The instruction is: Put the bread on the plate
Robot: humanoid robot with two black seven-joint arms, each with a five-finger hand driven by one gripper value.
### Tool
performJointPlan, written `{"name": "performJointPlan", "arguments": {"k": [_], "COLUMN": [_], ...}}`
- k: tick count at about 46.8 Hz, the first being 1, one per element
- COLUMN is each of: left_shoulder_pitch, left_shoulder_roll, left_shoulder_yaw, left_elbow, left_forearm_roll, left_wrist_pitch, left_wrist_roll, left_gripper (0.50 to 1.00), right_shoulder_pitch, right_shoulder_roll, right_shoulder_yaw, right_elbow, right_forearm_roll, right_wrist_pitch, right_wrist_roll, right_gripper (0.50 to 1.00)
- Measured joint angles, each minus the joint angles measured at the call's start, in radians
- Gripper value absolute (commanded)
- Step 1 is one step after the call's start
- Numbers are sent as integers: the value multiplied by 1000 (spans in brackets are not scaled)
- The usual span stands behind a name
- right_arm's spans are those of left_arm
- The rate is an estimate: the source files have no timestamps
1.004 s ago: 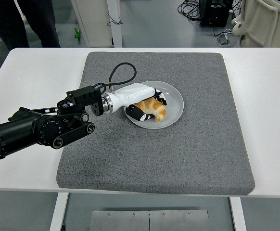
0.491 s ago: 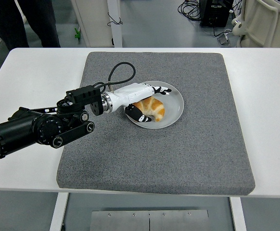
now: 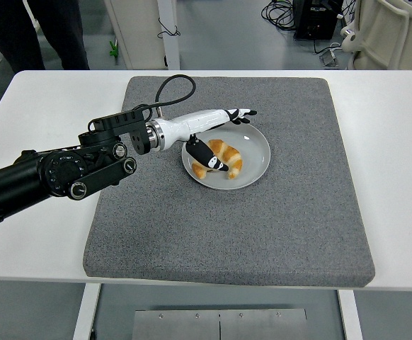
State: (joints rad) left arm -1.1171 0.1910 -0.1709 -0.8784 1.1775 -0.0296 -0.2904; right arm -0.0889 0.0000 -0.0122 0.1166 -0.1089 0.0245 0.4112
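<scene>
Bread, a golden-brown croissant with a curved, ridged crust, lay in the white plate on the grey mat covering the white table. Left hand reached in over the plate's left rim with its fingers stretched out past the bread toward the plate's far rim and its thumb hanging down over the bread, gripping nothing.
</scene>
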Motion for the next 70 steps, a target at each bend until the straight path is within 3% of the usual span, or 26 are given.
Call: {"name": "performJointPlan", "arguments": {"k": [8,15,21,27,33,48,56,58,70], "left_shoulder_pitch": [0,1,2,-12,-13,8,43,52,89], "left_shoulder_roll": [25,36,58,61,61,45,37,35,-48], "left_shoulder_yaw": [-131,-192,-217,-218,-213,-221,-236,-250,-386], "left_elbow": [-18,-18,-15,-10,-1,102,166,181,358], "left_forearm_roll": [-124,-221,-314,-440,-576,-838,-929,-946,-1051], "left_wrist_pitch": [-154,-175,-146,-33,21,50,50,50,39], "left_wrist_roll": [8,9,10,10,13,-11,-158,-171,-176], "left_gripper": [964,966,968,968,968,981,983,981,981], "right_shoulder_pitch": [0,0,0,0,0,0,0,0,0], "right_shoulder_roll": [0,0,0,0,0,0,0,0,0], "right_shoulder_yaw": [0,0,0,0,0,0,0,0,0], "right_elbow": [0,0,0,0,0,0,0,0,0], "right_forearm_roll": [0,0,0,0,0,0,0,0,0], "right_wrist_pitch": [0,0,0,0,0,0,0,0,0], "right_wrist_roll": [0,0,0,0,0,0,0,0,0], "right_gripper": [1000,1000,1000,1000,1000,1000,1000,1000,1000]}}
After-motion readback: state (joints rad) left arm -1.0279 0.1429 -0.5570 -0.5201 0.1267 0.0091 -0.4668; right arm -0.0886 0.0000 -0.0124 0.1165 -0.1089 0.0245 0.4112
